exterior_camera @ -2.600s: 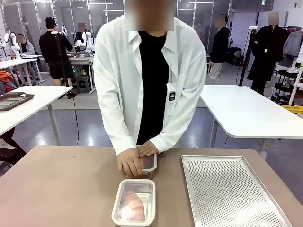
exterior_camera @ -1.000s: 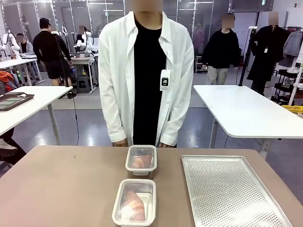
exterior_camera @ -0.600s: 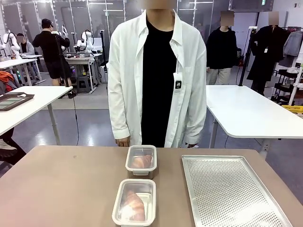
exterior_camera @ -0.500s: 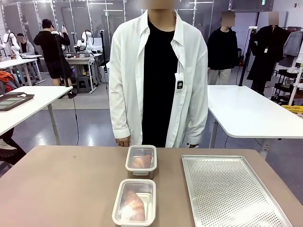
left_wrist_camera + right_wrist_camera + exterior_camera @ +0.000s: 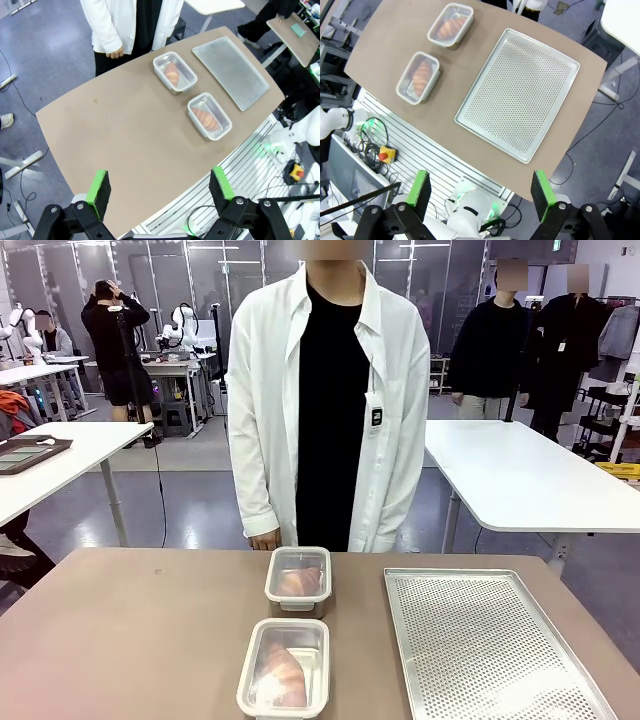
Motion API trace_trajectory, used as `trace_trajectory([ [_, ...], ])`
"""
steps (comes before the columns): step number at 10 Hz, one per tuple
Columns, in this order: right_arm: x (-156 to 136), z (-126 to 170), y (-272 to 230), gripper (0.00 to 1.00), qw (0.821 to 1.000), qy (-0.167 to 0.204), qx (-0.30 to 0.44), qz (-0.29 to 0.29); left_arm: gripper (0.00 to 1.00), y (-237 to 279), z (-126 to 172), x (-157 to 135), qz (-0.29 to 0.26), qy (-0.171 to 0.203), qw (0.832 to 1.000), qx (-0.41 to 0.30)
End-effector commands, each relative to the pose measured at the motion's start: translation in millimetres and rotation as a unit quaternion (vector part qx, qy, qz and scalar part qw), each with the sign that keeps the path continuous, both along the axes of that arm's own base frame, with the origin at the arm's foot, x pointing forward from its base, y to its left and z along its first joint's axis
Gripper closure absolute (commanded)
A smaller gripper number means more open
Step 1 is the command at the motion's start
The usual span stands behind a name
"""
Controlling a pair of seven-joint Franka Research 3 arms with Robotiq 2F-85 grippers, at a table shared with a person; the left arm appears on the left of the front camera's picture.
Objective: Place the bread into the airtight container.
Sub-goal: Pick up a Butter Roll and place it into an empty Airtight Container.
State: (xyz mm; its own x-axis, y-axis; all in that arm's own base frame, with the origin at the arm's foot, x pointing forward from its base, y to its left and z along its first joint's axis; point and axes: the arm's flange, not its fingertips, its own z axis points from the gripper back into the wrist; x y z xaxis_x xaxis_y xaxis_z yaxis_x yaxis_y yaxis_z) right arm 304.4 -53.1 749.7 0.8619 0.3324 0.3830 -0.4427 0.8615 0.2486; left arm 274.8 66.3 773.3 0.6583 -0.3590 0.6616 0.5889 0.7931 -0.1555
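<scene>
From up here I see both breads already boxed: one in the near container (image 5: 283,668), one in the far container (image 5: 298,579), both mid-table, left of the empty perforated tray (image 5: 490,645). Both look lidded, though I can't be sure the lids are snapped down. My left gripper (image 5: 159,186) and right gripper (image 5: 481,189) hang high above the table, jaws spread wide, holding nothing. The person (image 5: 325,400) stands at the far edge, arms down. The risks I see: an unsealed lid would leave the job unfinished; if I descend, I could knock a container or meet a hand reaching back in.
</scene>
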Motion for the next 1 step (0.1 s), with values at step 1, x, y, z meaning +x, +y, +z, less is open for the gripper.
trace_trajectory([
  [1,0.8,0.5,0.6,0.00,1.000,0.001,-0.001,0.003,0.00,0.2,0.4,-1.1,-0.013,-0.002,1.000,0.000],
])
